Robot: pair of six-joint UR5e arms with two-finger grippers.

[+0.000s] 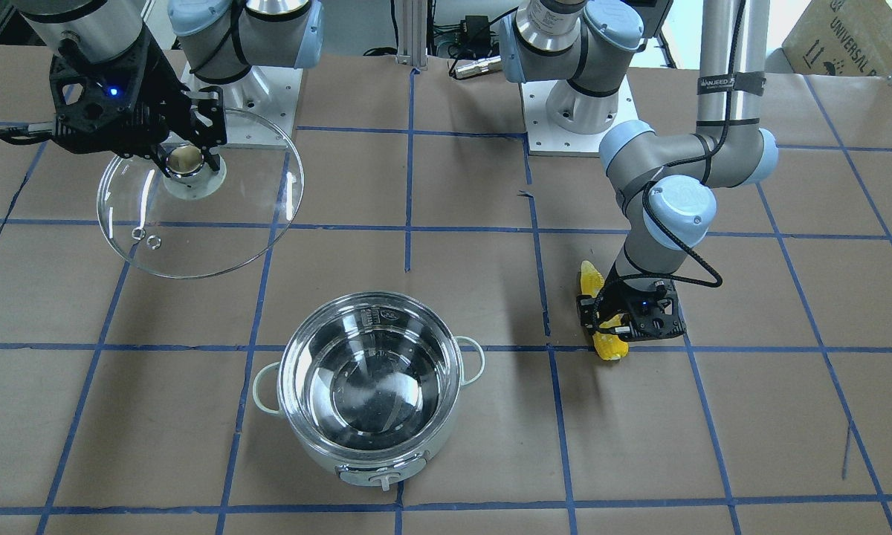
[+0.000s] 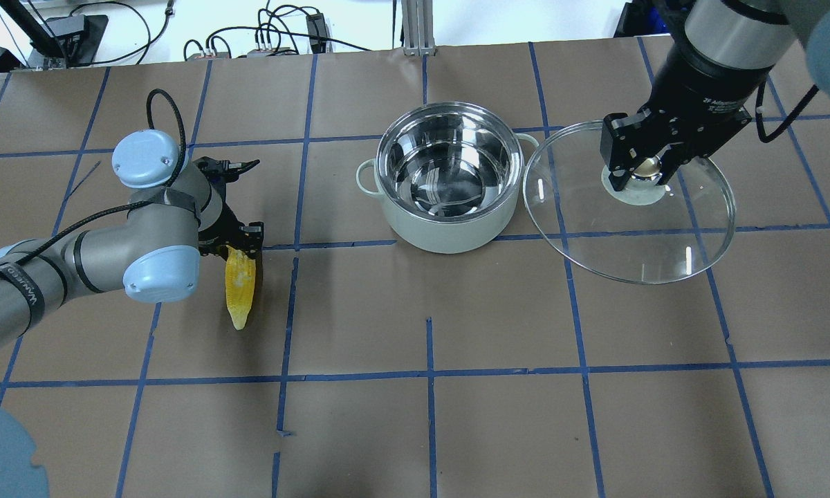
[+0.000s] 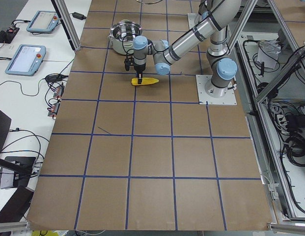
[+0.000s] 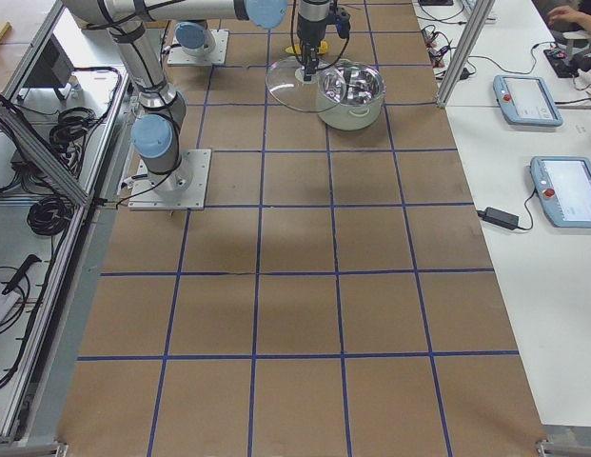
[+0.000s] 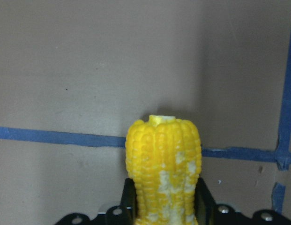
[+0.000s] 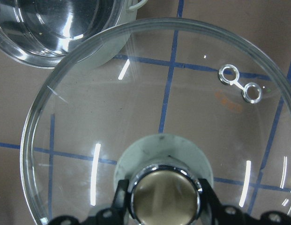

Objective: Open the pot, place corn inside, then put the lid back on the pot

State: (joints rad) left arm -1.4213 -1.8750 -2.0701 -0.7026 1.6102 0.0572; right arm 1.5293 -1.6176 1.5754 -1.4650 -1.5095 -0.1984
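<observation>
The pot (image 1: 372,383) stands open and empty on the brown table, also in the overhead view (image 2: 449,166). The corn (image 2: 238,290) lies at table level to the robot's left of the pot. My left gripper (image 2: 238,242) is closing on the corn's thick end; the wrist view shows the corn (image 5: 164,164) between the fingers. I cannot tell whether it is off the table. My right gripper (image 2: 642,169) is shut on the knob of the glass lid (image 2: 629,235) and holds the lid level, off the table, beside the pot on the robot's right. The lid (image 6: 159,93) fills the right wrist view.
The table (image 2: 429,415) is covered with brown paper marked by a blue tape grid. The arm bases (image 1: 576,111) stand at the robot's side of the table. Tablets and cables (image 4: 528,100) lie on a side bench past the table's far edge.
</observation>
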